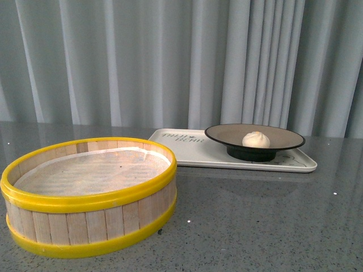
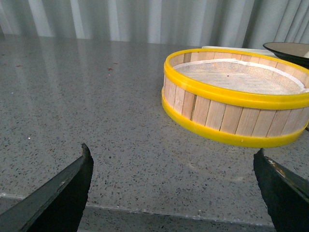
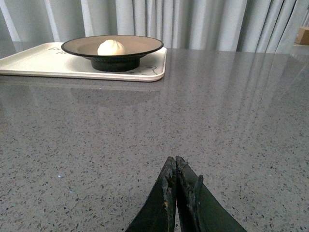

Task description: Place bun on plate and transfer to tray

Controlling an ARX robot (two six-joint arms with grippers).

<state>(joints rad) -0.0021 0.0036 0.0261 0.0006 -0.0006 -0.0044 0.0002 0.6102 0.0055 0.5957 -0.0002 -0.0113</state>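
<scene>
the bun (image 1: 256, 139) sits in the plate (image 1: 286, 136) on the tray (image 1: 187, 152), well apart from both hands; right hand (image 3: 175, 166) pinched together and empty, left hand (image 2: 174, 181) wide.

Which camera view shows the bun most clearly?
The right wrist view: the bun sits unobstructed in the plate on the tray. The front view shows it too, smaller, on the far side of the table. The left wrist view shows no bun, only the plate's edge.
</scene>
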